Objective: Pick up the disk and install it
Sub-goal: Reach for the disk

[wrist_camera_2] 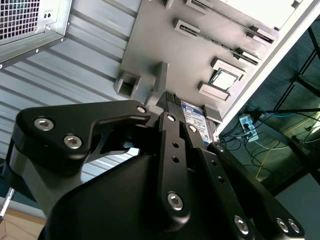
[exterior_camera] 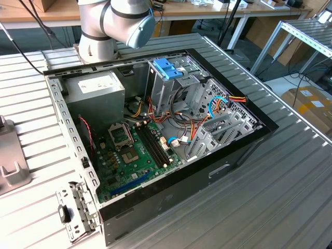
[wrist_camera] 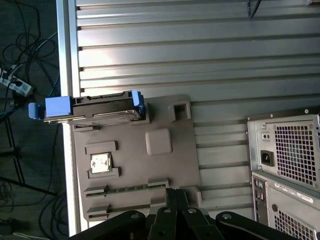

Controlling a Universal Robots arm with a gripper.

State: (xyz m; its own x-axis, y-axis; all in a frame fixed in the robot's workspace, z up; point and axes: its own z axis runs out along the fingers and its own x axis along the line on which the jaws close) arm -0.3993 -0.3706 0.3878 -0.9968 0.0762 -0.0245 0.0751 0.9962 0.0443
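Note:
The disk (wrist_camera: 90,107) is a dark grey drive with blue rails at both ends. It stands on its long edge in a slot of a grey holder plate (wrist_camera: 165,165), by the table's edge. In the second wrist view its white label with a blue band (wrist_camera_2: 194,119) peeks out just past the black gripper (wrist_camera_2: 175,112). In the first wrist view the gripper (wrist_camera: 176,197) hangs over the opposite side of the plate, apart from the disk and holding nothing that I can see.
An open computer case (exterior_camera: 155,135) lies on the slatted metal table (exterior_camera: 290,197), with a blue-topped drive cage (exterior_camera: 168,67), a grey power supply (exterior_camera: 96,85) and loose cables inside. Its rear panel (wrist_camera: 285,165) stands beside the plate. The plate also carries a small chip (wrist_camera: 101,163).

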